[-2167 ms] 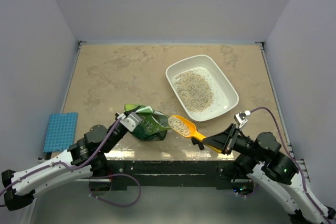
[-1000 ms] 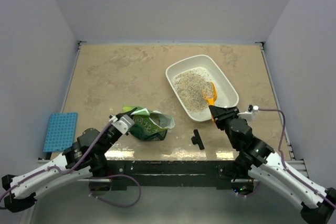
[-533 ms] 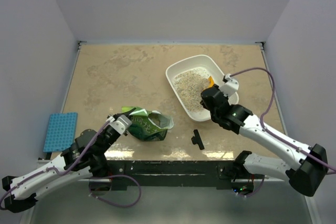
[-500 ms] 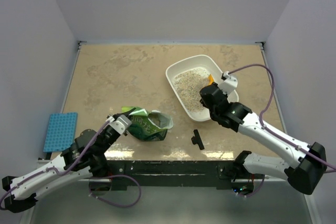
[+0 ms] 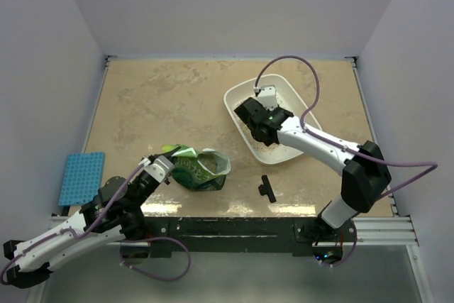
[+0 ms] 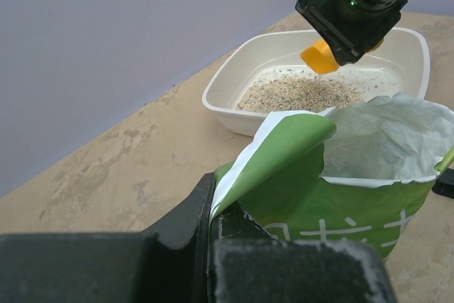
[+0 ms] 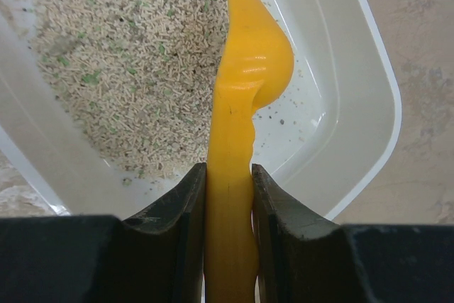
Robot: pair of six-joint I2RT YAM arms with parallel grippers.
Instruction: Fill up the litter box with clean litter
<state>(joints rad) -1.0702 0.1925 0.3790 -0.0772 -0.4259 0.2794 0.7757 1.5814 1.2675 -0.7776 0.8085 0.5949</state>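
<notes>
The white litter box (image 5: pixel 230 103) sits at the right rear of the table, with pale speckled litter (image 7: pixel 128 69) spread on its floor. It also shows in the left wrist view (image 6: pixel 234 108). My right gripper (image 5: pixel 257 115) hovers over the box and is shut on the handle of an orange scoop (image 7: pixel 248 69), which is turned on its edge with no litter showing in it. My left gripper (image 5: pixel 159 169) is shut on the folded rim of the crinkled green bag (image 5: pixel 198 170). The bag mouth (image 6: pixel 376 140) gapes open towards the box.
A small black part (image 5: pixel 267 189) lies on the table near the front edge, between bag and box. A blue rack (image 5: pixel 81 177) sits at the table's left side. Walls close in the back and both sides.
My right arm carried the loaded scoop from the bag at the front edge to over the litter box and rolled it onto its edge. My left gripper kept hold of the bag.
</notes>
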